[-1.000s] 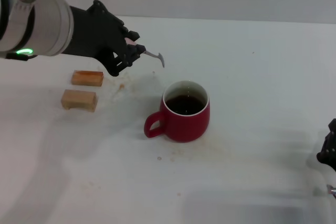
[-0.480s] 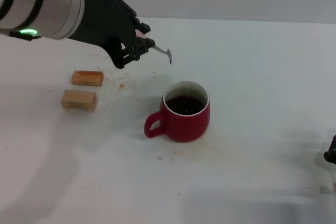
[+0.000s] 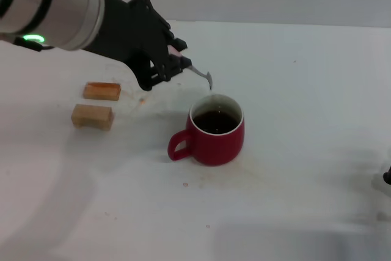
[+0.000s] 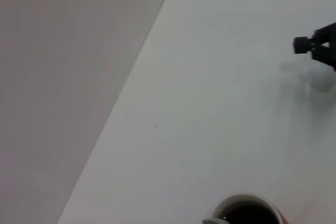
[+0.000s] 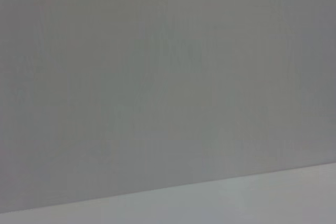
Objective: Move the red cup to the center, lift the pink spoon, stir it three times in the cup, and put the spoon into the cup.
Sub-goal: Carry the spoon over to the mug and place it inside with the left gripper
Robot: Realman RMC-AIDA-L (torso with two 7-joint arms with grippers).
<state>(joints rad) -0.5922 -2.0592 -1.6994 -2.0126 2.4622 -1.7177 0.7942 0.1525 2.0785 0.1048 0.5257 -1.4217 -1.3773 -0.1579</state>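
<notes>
The red cup [image 3: 215, 131] stands near the middle of the white table [image 3: 293, 90], handle toward the near left, dark liquid inside. My left gripper [image 3: 181, 60] hovers just behind and left of the cup, shut on the pink spoon [image 3: 202, 73]. The spoon's grey bowl hangs above the cup's far rim; most of its handle is hidden between the fingers. In the left wrist view the cup's rim [image 4: 247, 199] and the spoon's tip [image 4: 212, 221] show at the picture's edge. My right gripper [image 4: 316, 45] is parked far off by the table's right near edge, only a sliver of it [image 3: 387, 177] in the head view.
Two tan wooden blocks [image 3: 102, 91] [image 3: 91, 116] lie left of the cup, beneath my left forearm. A few small brown stains [image 3: 142, 100] mark the table near them. The right wrist view shows only a grey wall and a strip of table.
My left gripper carried the spoon to the right, from behind the blocks to just above the cup's far rim. The right gripper slid further out of the head view.
</notes>
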